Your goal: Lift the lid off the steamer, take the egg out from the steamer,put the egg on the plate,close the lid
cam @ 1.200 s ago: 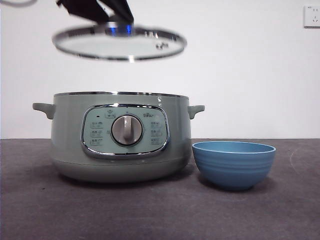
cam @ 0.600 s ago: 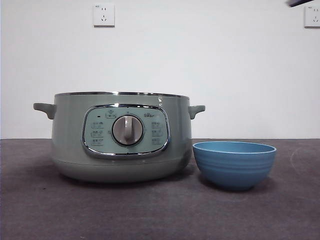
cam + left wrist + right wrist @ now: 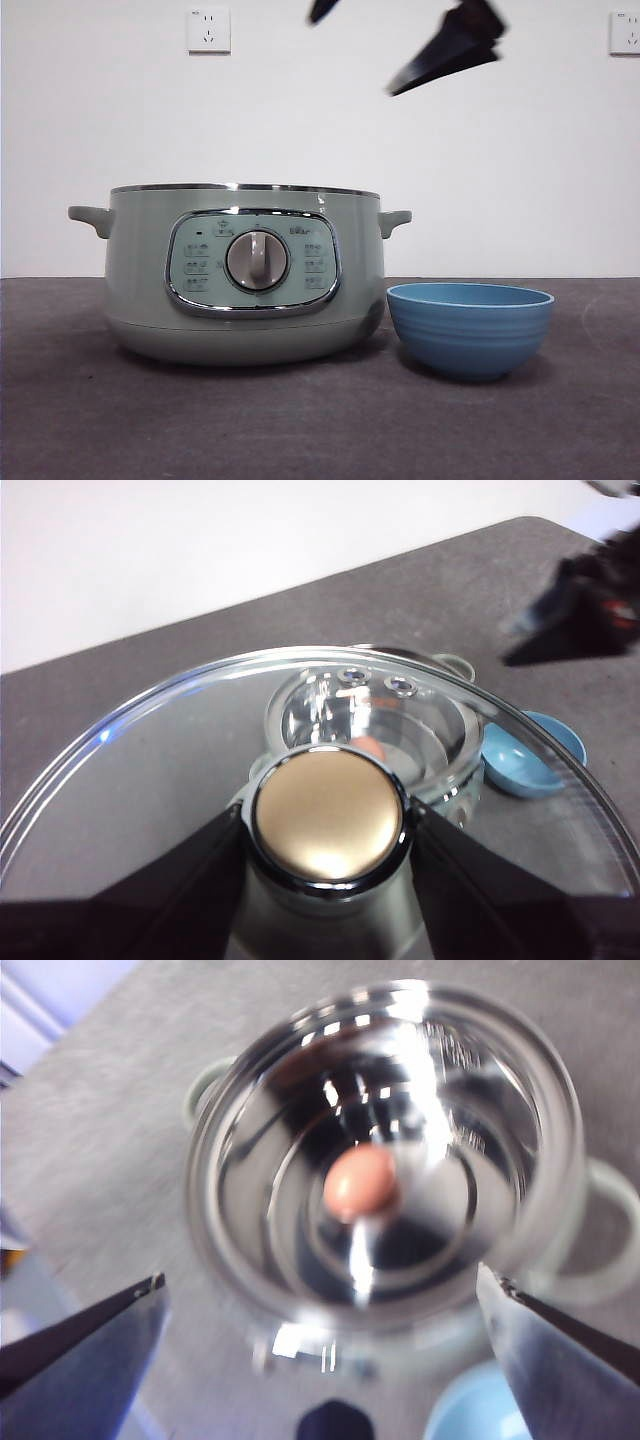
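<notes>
Lid (image 3: 300, 780) off, clamped at knob by left gripper (image 3: 325, 825); right gripper (image 3: 445, 50) wide open, empty, top of front frame over steamer (image 3: 245, 275); egg (image 3: 360, 1182) inside at center; plate (image 3: 470, 328) lower right; pick, place, re-lid pending.

white wall (image 3: 320, 120), 2 outlets (image 3: 208, 29), grey tabletop (image 3: 300, 420)

The steamer (image 3: 243, 272) stands uncovered at centre frame, its mouth clear from above; the plate (image 3: 470, 328) crowds its right flank, nearly touching. Left foreground lies free.
</notes>
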### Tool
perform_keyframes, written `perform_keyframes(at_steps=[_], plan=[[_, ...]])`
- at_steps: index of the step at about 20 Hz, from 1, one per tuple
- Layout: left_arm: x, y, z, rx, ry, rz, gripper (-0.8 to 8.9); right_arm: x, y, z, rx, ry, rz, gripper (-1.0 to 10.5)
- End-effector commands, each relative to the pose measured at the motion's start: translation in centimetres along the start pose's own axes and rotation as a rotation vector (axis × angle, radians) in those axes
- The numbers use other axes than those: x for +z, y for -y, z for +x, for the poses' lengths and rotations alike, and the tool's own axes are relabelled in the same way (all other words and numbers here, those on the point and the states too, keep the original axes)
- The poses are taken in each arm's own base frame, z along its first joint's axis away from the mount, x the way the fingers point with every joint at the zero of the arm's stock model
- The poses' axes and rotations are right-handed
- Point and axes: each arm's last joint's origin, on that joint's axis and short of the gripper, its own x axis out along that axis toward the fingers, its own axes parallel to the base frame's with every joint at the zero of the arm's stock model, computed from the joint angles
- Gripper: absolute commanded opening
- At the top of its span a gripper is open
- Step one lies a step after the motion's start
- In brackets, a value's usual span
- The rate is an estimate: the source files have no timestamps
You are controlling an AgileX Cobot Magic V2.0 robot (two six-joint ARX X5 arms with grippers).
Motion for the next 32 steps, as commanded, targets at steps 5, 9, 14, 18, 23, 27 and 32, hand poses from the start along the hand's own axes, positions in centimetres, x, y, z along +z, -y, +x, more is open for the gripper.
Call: perform_keyframes(at_steps=[5,9,14,18,23,27,32], plan=[[-1.0,0.0,-2.2,-0.006,0.037,-0.012,-0.06,3.3,-1.2,8.3,-0.094,-0.087,-0.032,5.6],[-1.1,0.0,-2.2,-0.008,0.029,-0.01,-0.07,3.8,-1.1,12.9,-0.116,-0.127,-0.035,5.6],[-1.1,0.0,-2.2,-0.009,0.028,-0.003,-0.07,2.7,-0.2,16.3,-0.137,-0.175,-0.021,5.6],[-1.1,0.0,-2.2,-0.009,0.027,0.013,-0.07,1.9,0.1,17.8,-0.14,-0.213,-0.014,5.6],[-1.2,0.0,-2.2,-0.01,0.011,0.017,-0.07,1.1,-0.1,18.9,-0.137,-0.245,-0.009,5.6],[-1.3,0.0,-2.2,-0.012,0.007,0.017,-0.07,-0.2,-0.3,20.4,-0.136,-0.307,-0.003,5.6],[-1.3,0.0,-2.2,-0.02,0.005,0.018,-0.07,-0.7,-0.6,21.2,-0.138,-0.317,0.008,4.8]])
